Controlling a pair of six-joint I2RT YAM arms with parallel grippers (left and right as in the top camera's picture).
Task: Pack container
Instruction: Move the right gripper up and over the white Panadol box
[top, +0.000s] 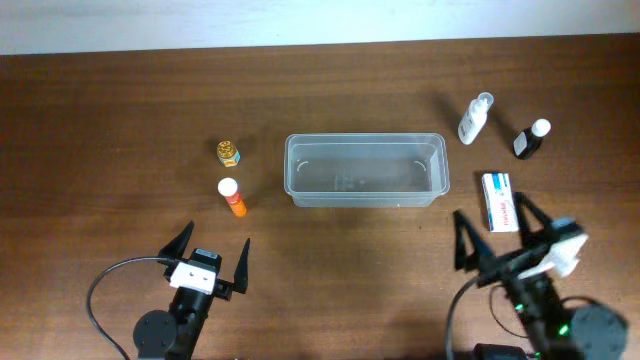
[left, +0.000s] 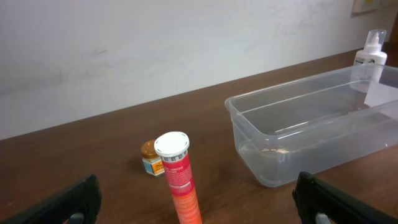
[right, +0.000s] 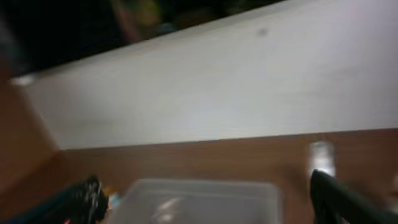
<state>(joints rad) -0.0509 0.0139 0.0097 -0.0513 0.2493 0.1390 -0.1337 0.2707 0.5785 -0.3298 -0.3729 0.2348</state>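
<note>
Hovering with left end effector (top: 213, 245) and right end effector (top: 493, 236) spread wide and empty, I am facing a bare container (top: 365, 170); tube (top: 233, 197), jar (top: 228, 152), spray bottle (top: 475, 118), dark bottle (top: 531, 139) and box (top: 499, 200) are waiting outside.

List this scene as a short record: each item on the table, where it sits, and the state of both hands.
tub: centre, empty
tube: orange, upright, left of tub
jar: just beyond tube
white bottle: right of tub, far side
dark bottle: right of white bottle
box: flat, right of tub, nearer the robot
left hand: open, empty
right hand: open, empty
</note>
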